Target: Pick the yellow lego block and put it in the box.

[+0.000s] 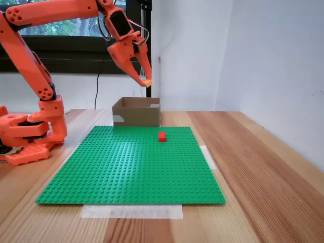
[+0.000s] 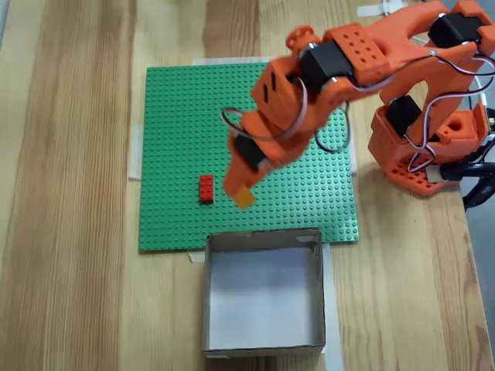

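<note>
While the yellow lego block (image 1: 147,82) sits pinched only at the very tips of the gripper (image 1: 145,81), I judge a slip to be the main risk: little of the brick seems caught between the fingers, so a jolt in the arm could drop it early. From above, the block (image 2: 244,197) hangs over the green baseplate (image 2: 170,154), short of the near wall of the box (image 2: 263,239), so a release now would land it on the plate rather than inside. I would also watch the approach height; from the side the block rides well above the box (image 1: 136,112), but a descent begun too soon could catch that wall and push the light cardboard along the counter (image 2: 69,193). The block itself is a small yellow-orange brick, held tilted, one corner pointing down in the view from above. The gripper is clenched on it, its fingers angled down and toward the box. The box is low, brown and open-topped, with a pale floor and a pale tape patch (image 1: 117,119) on one side. A small red brick (image 2: 206,188) rests on the baseplate, just beside the gripper's path but clear of it.
</note>
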Controlling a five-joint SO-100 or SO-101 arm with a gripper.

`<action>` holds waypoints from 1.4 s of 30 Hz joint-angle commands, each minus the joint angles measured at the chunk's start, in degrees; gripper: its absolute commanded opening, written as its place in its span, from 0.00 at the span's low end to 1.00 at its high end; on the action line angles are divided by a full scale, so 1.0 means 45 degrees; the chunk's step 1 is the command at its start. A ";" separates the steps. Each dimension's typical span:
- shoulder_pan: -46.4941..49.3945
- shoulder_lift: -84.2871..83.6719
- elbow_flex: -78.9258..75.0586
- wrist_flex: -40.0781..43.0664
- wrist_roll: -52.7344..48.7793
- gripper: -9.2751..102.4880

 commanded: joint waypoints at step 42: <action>-0.4453 -0.9219 -0.4180 -0.1309 0.1836 0.08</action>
